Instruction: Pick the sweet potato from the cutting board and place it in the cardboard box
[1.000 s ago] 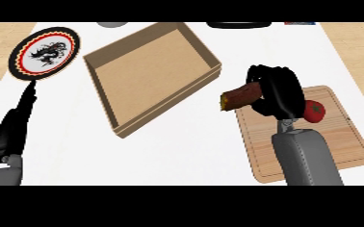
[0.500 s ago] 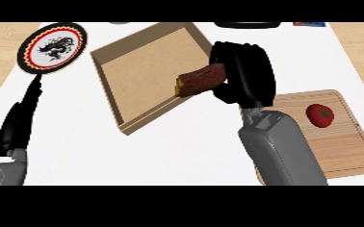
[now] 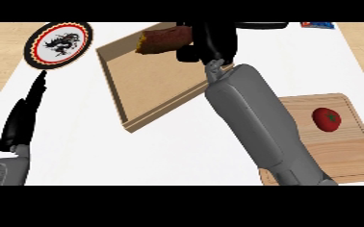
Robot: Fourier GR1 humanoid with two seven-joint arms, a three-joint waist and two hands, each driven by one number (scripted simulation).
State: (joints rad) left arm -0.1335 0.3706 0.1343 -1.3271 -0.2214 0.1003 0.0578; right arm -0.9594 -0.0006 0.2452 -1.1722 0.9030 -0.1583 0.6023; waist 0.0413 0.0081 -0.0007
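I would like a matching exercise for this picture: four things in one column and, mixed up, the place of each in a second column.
Things:
1. sweet potato
2. tomato
3. plate
4. left robot hand

Places:
A. on the cutting board
B. resting at the left edge
C. held over the box
D. on the counter, left of the box

Pairs: 1-C, 2-A, 3-D, 4-B

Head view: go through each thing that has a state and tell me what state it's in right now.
Reddish-brown sweet potato: held in the right hand, above the box's far part, not yet set down.
Shallow tan cardboard box: open, nothing lying inside.
Wooden cutting board: bears only the tomato.
Round red tomato: resting on the board.
Black right hand: curled round the sweet potato.
Black left hand: open, fingers straight, at the left edge.
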